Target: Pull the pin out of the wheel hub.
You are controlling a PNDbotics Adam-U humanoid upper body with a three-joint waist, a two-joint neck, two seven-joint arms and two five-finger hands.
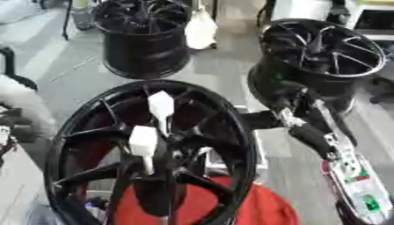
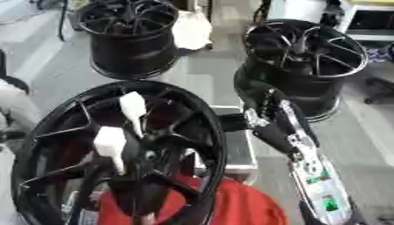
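A big black wheel hub (image 1: pixel 231 132) stands in the foreground, its spokes facing me. Two white pins stick up from its middle: one higher (image 1: pixel 161 107) and one lower and nearer (image 1: pixel 143 141). My right arm comes in from the lower right, with a bare circuit board showing on the forearm. My right hand (image 1: pixel 286 107) is at the hub's right rim, apart from both pins; it is black against a black wheel, so its pose is unclear. A dark shape at the left edge (image 1: pixel 17 125) may be my left hand.
Two more black wheels stand on the grey floor behind, one at the back left (image 1: pixel 142 39) and one at the back right (image 1: pixel 327 52). A white bag (image 1: pixel 202 28) lies between them. Under the hub are a red cloth (image 1: pixel 265 208) and a grey box (image 1: pixel 271 147).
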